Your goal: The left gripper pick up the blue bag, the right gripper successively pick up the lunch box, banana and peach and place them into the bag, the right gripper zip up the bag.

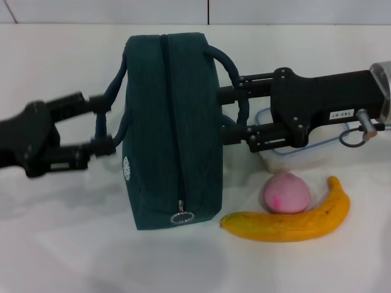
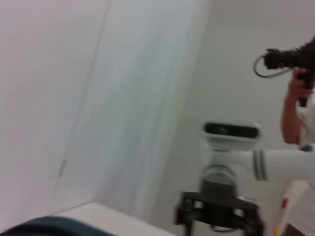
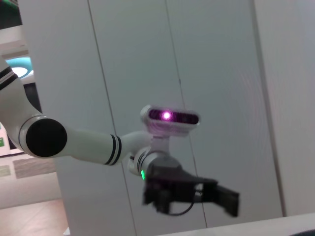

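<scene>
At the left of the white surface (image 1: 61, 244): one left gripper (image 1: 101, 125), jaws open around the near loop handle (image 1: 113, 91) of the blue bag (image 1: 171, 131), one finger above the loop and one below.

Centre: one blue bag, standing on the surface, zipper closed along its upper face, one silver ring pull (image 1: 182, 217) at the near end, one small white logo (image 1: 127, 168) on the left side. Two loop handles counted, one each side.

Right of centre: one right gripper (image 1: 235, 110), jaws spread around the second handle (image 1: 232, 73), touching or just beside the bag's right wall; whether it actually grips the loop cannot be told.

Beneath the right arm: one lunch box (image 1: 299, 159), mostly hidden, white with a blue seal line.

Front right: one peach (image 1: 286, 192) resting against the inner curve of one banana (image 1: 293, 223); both lie on the surface just beside the bag.

Step in hand, judged: securing the bag, nothing yet packed. To do it well, the left jaws should hold the handle firmly and keep the bag upright and steady; the zipper must be opened before loading, so the ring pull should stay reachable.

Wrist views show walls and the robot's other arm.
</scene>
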Available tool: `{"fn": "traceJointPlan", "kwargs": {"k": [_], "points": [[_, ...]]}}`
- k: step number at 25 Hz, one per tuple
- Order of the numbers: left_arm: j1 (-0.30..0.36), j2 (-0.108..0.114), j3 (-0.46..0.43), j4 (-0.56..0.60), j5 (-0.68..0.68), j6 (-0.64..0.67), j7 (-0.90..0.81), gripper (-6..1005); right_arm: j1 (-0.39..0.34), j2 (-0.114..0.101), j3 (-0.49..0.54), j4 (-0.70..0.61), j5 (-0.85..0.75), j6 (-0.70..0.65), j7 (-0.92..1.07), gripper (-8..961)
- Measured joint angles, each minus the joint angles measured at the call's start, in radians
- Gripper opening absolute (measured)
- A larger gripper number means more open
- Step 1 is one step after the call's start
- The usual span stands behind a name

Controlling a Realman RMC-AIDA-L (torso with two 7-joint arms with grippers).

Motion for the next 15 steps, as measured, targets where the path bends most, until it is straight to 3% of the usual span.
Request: {"fn": "traceJointPlan", "kwargs": {"k": [6, 15], "points": [[-0.045, -0.001, -0.027, 0.176, 0.073, -0.114, -0.350, 889, -0.048, -0.004, 0.009, -0.009, 0.003, -0.001, 0.000, 672], [-0.126, -0.010, -0.018, 0.374, 0.242, -0.171, -0.829, 889, -0.250, -0.011, 0.066, -0.126, 0.039, -0.012, -0.003, 671]]}}
